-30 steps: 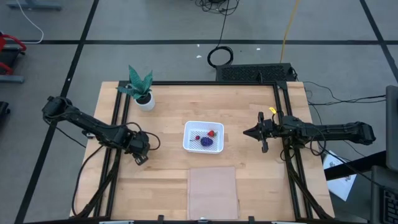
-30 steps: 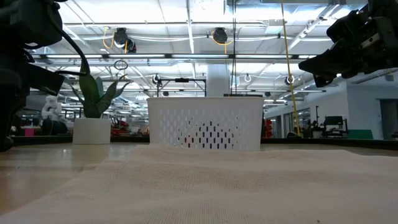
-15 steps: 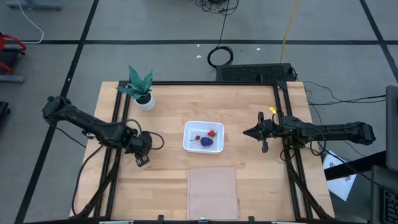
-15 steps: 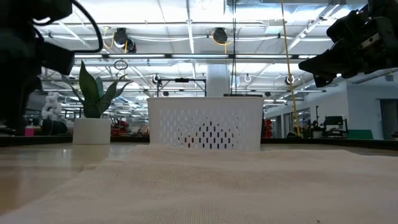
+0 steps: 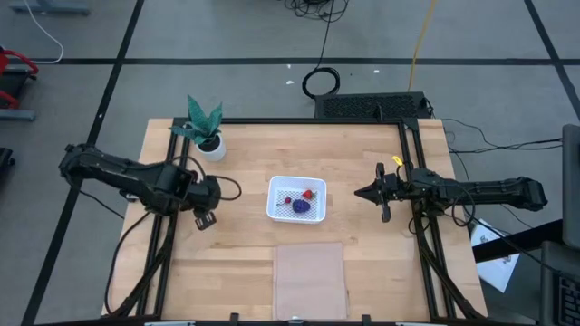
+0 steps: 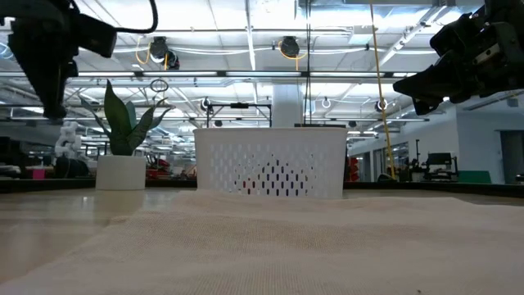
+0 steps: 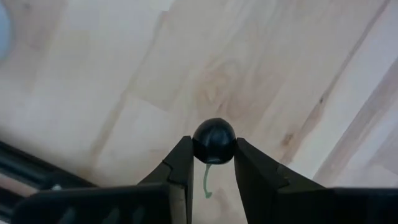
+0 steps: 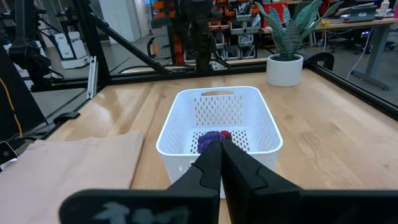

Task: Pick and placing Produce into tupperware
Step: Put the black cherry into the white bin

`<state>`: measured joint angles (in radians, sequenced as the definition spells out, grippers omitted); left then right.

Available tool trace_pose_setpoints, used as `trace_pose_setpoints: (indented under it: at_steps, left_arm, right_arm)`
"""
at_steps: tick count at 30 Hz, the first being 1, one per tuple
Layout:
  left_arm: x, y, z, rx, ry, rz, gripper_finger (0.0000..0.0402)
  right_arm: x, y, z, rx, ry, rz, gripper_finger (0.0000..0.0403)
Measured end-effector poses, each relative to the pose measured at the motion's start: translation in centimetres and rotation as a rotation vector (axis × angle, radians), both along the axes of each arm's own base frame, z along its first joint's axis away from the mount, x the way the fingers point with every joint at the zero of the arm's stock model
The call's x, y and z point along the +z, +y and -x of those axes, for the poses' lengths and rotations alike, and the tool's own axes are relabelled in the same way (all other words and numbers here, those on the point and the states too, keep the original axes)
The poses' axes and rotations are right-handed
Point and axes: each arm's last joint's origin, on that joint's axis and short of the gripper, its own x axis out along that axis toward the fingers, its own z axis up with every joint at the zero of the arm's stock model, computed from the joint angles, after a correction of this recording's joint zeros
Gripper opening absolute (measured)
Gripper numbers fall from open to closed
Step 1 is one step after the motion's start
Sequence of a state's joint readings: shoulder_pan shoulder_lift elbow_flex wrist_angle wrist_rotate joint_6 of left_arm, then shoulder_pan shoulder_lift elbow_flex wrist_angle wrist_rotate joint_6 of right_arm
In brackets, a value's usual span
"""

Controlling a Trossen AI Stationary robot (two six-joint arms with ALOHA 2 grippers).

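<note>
Lifted off the table since earlier, left gripper [image 7: 211, 163] clamped on one dark berry [image 7: 214, 142] at nine o'clock of the tupperware [image 5: 296, 200], which held one purple cluster [image 5: 300, 206] and two red pieces [image 5: 308, 194], partly hidden in the low view; right gripper [image 8: 221, 152] pressed together at three o'clock.

The left gripper [image 5: 205, 218] hangs above the table's left side, fingers [image 7: 181, 168] pinched on a small dark berry [image 7: 214, 142]; the right gripper [image 5: 362, 192] waits at the right, fingers pressed together
</note>
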<state>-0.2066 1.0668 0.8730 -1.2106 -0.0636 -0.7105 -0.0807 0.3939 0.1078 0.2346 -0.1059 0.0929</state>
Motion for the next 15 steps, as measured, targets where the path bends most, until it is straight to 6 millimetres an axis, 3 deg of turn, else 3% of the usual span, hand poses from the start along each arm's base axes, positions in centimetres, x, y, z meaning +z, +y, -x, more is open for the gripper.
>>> trace_pose_setpoints:
  at_steps: [11,15]
  left_arm:
    - [3.9,1.7,-0.5,-0.016,-0.072,-0.085,0.0081]
    - [4.2,2.3,-0.7,0.019,-0.095,-0.101,0.0081]
  right_arm:
    - [0.0,0.0,0.0,0.000,0.000,0.003,0.0000]
    - [0.0,0.0,0.0,0.000,0.000,0.003,0.0000]
